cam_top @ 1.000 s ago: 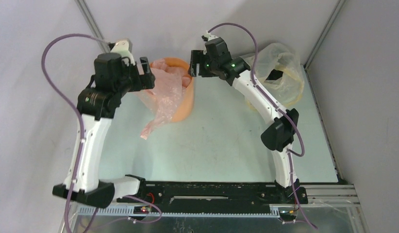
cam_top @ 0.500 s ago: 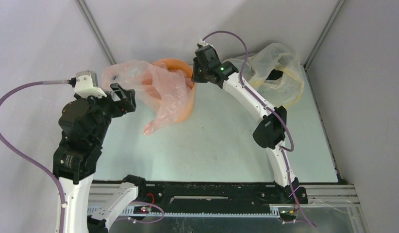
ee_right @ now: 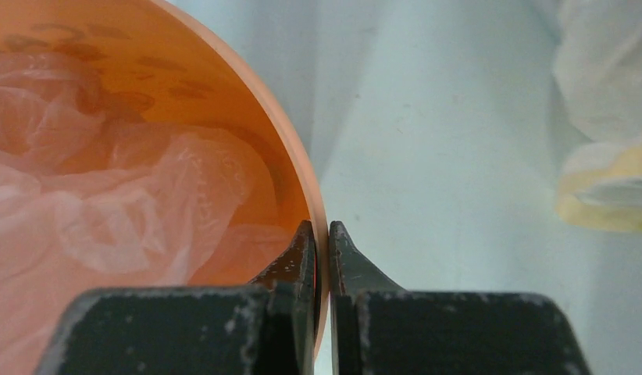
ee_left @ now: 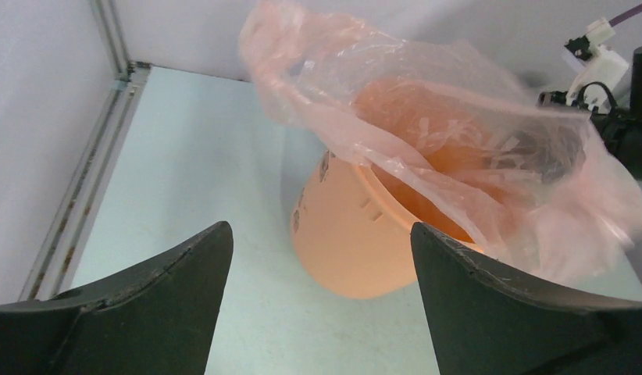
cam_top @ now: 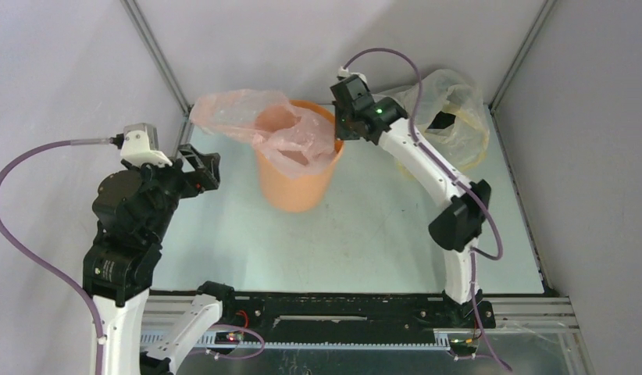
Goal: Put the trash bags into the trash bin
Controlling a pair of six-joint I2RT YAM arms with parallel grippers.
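The orange trash bin (cam_top: pixel 296 176) stands upright at the back middle of the table. The pale pink trash bag (cam_top: pixel 259 125) lies crumpled in its mouth and spills over the far-left rim. My right gripper (cam_top: pixel 338 134) is at the bin's right rim. In the right wrist view it (ee_right: pixel 322 231) is shut on the bin's thin wall (ee_right: pixel 290 148), one finger inside and one outside, with the bag (ee_right: pixel 107 195) inside. My left gripper (cam_top: pixel 207 168) is open, left of the bin and apart from it. Its wrist view frames the bin (ee_left: pixel 349 242) and the bag (ee_left: pixel 427 141) between its fingertips (ee_left: pixel 319 227).
A larger clear yellowish bag (cam_top: pixel 451 109) with dark contents sits in the back right corner, also at the right edge of the right wrist view (ee_right: pixel 607 164). Metal frame rails run along the left wall (ee_left: pixel 91 180).
The bin has shifted a little to the right. My right gripper has closed on its rim. My left arm has drawn back left, away from the bag.
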